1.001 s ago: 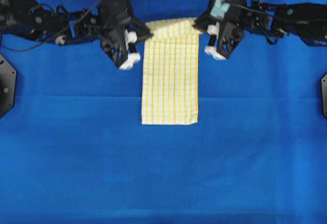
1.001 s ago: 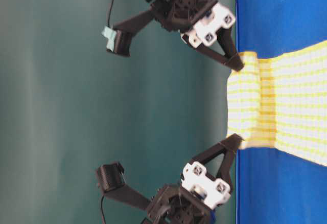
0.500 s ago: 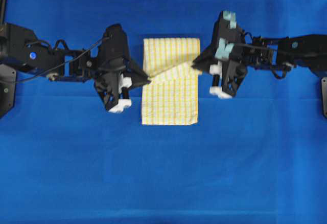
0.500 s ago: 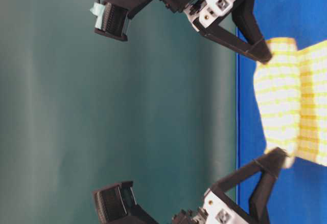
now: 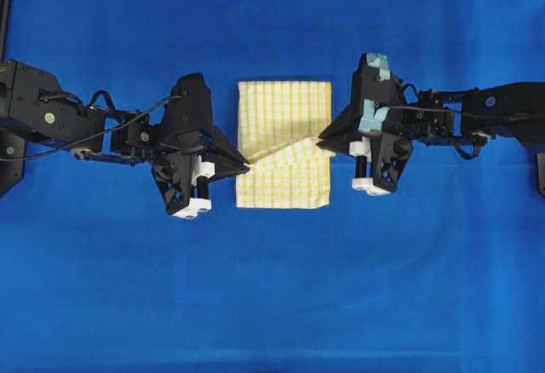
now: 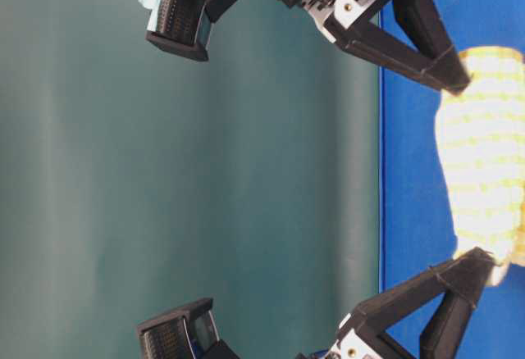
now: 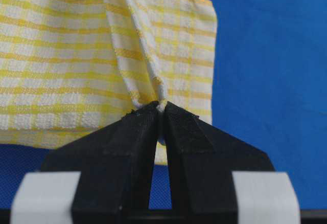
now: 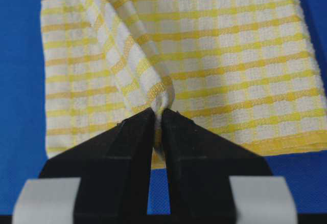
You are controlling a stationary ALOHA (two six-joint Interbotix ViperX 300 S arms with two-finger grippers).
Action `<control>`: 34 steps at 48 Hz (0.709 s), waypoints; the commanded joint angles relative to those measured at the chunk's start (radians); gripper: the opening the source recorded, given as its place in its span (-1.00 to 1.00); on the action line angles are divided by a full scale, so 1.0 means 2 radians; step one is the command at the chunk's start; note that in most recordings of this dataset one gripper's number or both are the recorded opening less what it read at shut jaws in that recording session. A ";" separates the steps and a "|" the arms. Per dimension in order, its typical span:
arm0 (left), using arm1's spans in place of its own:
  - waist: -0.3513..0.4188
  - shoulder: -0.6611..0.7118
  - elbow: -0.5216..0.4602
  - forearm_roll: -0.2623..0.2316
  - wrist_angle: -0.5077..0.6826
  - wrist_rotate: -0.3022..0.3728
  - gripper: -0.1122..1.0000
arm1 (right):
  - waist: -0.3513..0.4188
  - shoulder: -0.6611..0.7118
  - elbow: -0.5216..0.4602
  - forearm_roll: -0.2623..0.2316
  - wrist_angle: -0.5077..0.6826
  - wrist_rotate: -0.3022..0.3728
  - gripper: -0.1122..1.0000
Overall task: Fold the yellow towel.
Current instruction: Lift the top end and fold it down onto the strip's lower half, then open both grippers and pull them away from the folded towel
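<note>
Thin, limp towel (image 5: 283, 143) sags between the left gripper (image 7: 160, 112) and right gripper (image 8: 159, 115), jaws clamped on its corners, the soundest hold.

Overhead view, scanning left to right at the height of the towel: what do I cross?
Left arm → left gripper → yellow towel → right gripper → right arm, all over the blue table cover.

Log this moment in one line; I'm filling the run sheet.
phase: mid-fold | left end effector: shut on yellow towel | right end effector: shut on yellow towel
</note>
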State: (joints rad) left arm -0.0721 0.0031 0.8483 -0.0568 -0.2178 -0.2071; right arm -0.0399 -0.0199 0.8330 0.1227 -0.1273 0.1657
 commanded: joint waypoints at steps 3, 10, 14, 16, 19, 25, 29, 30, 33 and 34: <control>-0.005 -0.008 -0.002 0.000 -0.002 -0.001 -0.75 | 0.008 0.005 -0.007 0.006 -0.011 -0.002 -0.69; -0.007 -0.006 0.001 0.000 -0.002 -0.001 -0.75 | 0.019 0.019 -0.008 0.017 -0.019 -0.002 -0.69; -0.012 -0.003 -0.002 0.000 -0.002 -0.001 -0.75 | 0.025 0.022 -0.008 0.020 -0.019 -0.002 -0.69; -0.015 -0.001 -0.003 0.000 -0.003 -0.001 -0.75 | 0.028 0.022 -0.008 0.020 -0.019 -0.002 -0.69; -0.019 0.002 -0.005 0.000 -0.002 -0.001 -0.75 | 0.031 0.022 -0.008 0.021 -0.020 -0.002 -0.69; -0.031 0.004 -0.007 0.000 -0.003 -0.001 -0.75 | 0.036 0.021 -0.008 0.027 -0.020 -0.002 -0.69; -0.036 0.005 -0.008 0.000 -0.003 -0.001 -0.75 | 0.039 0.023 -0.008 0.028 -0.019 -0.002 -0.69; -0.037 0.005 -0.008 0.000 -0.003 -0.001 -0.75 | 0.040 0.022 -0.008 0.028 -0.020 -0.002 -0.69; -0.036 0.005 -0.008 -0.001 -0.002 -0.001 -0.75 | 0.040 0.022 -0.008 0.028 -0.019 -0.002 -0.69; -0.036 0.005 -0.008 -0.001 -0.003 -0.001 -0.75 | 0.040 0.022 -0.008 0.028 -0.018 -0.002 -0.69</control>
State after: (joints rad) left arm -0.1365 0.0245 0.8468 -0.0568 -0.2178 -0.2086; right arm 0.0430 0.0337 0.8283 0.1764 -0.1595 0.1641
